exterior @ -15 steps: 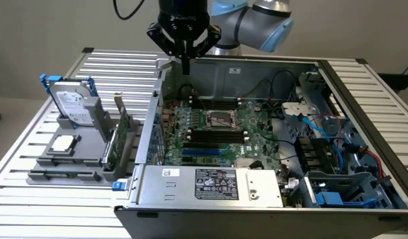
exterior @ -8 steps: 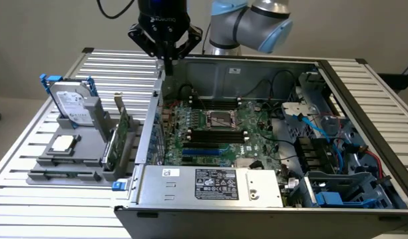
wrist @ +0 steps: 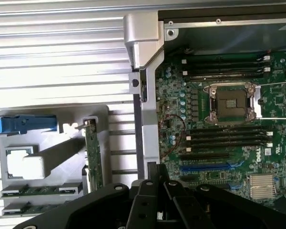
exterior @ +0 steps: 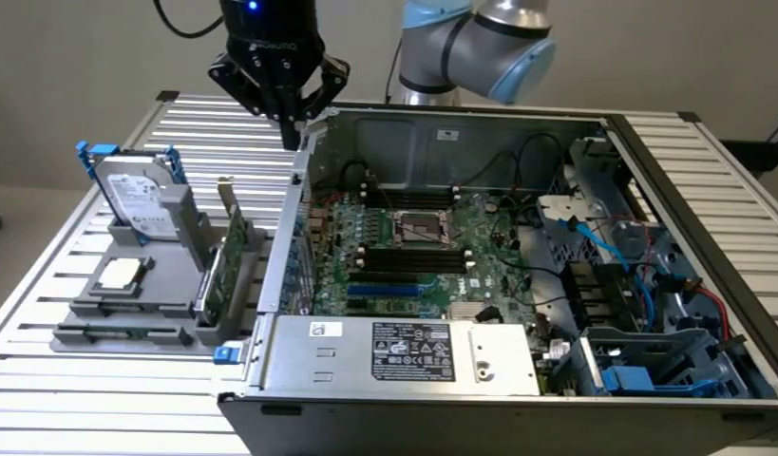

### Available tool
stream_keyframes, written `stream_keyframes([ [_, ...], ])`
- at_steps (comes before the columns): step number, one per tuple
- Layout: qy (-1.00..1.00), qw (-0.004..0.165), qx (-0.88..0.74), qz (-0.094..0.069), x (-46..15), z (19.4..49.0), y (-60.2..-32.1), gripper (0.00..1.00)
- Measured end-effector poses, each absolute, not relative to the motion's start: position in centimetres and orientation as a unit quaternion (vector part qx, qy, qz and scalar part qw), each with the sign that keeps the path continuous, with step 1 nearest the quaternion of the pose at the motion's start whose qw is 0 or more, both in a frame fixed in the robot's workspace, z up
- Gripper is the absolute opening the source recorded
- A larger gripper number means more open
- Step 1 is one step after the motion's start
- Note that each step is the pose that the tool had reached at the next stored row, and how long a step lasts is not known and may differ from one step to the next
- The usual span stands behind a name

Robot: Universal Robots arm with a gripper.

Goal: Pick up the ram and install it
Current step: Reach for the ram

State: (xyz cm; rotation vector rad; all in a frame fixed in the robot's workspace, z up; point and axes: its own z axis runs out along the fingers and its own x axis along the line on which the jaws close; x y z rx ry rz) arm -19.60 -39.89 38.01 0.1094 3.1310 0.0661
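- Tool (exterior: 290, 131) (wrist: 155, 174): black, fingers pressed together to a point, nothing between them; it hangs on the robot arm (exterior: 490, 43) above the rear corner of the computer case (exterior: 452, 142) (wrist: 143, 33), over the case wall on the exterior view's left
- Ram (exterior: 120, 333) (wrist: 40, 190): a narrow green stick lying flat in a slot at the near end of the grey holder (exterior: 148, 309) (wrist: 57, 152), outside the case and well apart from the tool; in the wrist view a second stick (wrist: 35, 208) of the same look lies alongside it
- Grey holder: it stands on the slatted tabletop (exterior: 59, 380) (wrist: 52, 57) just beside the case, and also carries a hard drive (exterior: 142, 204) standing upright and a wider green expansion card (exterior: 228, 271) (wrist: 94, 157) set on edge next to the case wall
- Computer case: lying open, with the motherboard (exterior: 376, 228) (wrist: 171, 95) facing up
- Motherboard: long black memory slots (exterior: 414, 258) (wrist: 224, 135) run on both sides of the processor socket (exterior: 423, 228) (wrist: 229, 101), and no green stick is seated in those that show
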Motion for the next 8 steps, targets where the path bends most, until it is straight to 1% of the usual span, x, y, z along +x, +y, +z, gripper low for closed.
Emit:
stream_keyframes([
  [8, 0.999, 0.003, 0.035, 0.021, -22.9, 37.0, -40.0, 0.11],
])
